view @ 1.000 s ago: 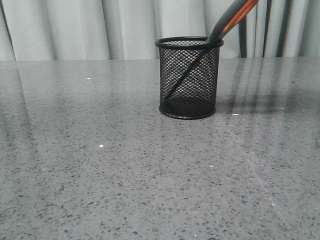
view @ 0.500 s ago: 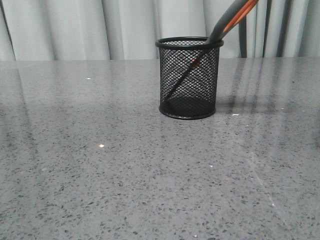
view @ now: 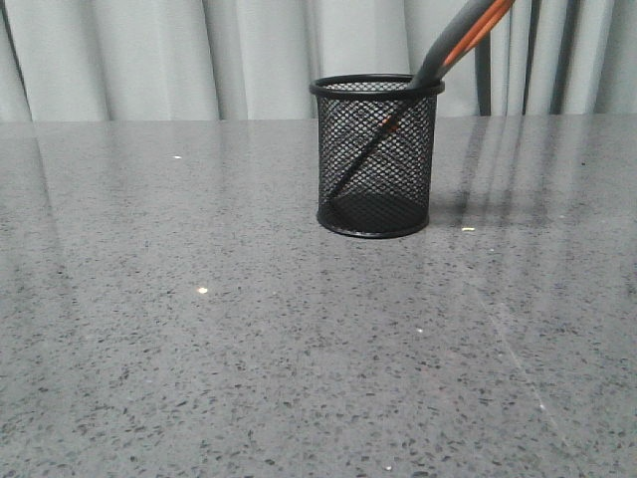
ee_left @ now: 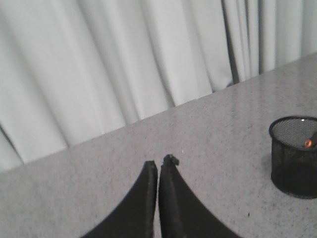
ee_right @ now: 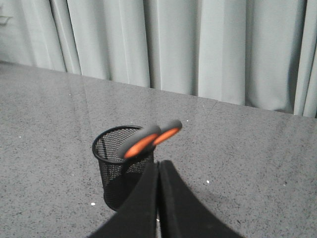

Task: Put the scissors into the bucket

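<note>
The black wire-mesh bucket (view: 376,154) stands upright on the grey table, right of centre in the front view. The scissors (view: 453,42) stand in it blades down, leaning to the right, with the grey and orange handles sticking out above the rim. The right wrist view shows the bucket (ee_right: 115,158) and the handles (ee_right: 148,139) just beyond my right gripper (ee_right: 158,164), which is shut and empty. My left gripper (ee_left: 159,163) is shut and empty, well away from the bucket (ee_left: 294,157). Neither gripper shows in the front view.
The grey speckled table (view: 249,339) runs back to pale curtains (view: 149,55) along its far edge. A few small white specks (view: 202,291) lie on the surface.
</note>
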You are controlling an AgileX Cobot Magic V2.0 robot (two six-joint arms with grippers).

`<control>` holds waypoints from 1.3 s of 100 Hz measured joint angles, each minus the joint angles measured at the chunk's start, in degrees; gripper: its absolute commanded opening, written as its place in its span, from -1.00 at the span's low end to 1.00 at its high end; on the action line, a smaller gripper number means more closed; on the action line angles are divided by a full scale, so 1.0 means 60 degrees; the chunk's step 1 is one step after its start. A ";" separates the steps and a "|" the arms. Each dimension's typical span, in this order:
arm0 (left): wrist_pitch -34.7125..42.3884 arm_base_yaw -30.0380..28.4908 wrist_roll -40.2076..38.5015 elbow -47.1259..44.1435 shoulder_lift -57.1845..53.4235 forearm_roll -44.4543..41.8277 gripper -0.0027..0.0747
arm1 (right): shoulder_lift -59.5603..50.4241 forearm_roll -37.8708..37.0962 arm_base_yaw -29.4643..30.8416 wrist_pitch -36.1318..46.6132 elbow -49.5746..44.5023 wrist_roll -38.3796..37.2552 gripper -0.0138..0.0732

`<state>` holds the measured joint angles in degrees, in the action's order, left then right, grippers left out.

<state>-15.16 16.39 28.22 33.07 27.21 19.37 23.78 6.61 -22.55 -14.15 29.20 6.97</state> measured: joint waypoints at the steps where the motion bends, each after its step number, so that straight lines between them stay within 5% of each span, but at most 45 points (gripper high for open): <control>1: 0.0080 0.0000 0.0000 -0.0269 -0.0092 0.0033 -0.98 | -0.0066 0.0000 0.0000 0.0144 -0.0093 0.0000 -0.83; 34: 0.1511 0.0000 0.0000 -0.3810 -0.4088 0.0945 -0.98 | -0.2283 0.0383 0.0000 0.1569 -0.2824 -0.0016 -0.83; 115: 0.2043 0.0000 0.0000 -0.3956 -0.4556 0.1017 -0.98 | -0.2377 0.0399 0.0000 0.1763 -0.2931 -0.0033 -0.83; 130: 0.2043 -0.0046 -0.0577 -0.4099 -0.4556 -0.0649 -0.98 | -0.2377 0.0399 0.0000 0.1763 -0.2931 -0.0033 -0.83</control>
<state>-2.90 16.12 24.76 8.48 -0.12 15.47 9.51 9.00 -22.55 -3.58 11.62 6.78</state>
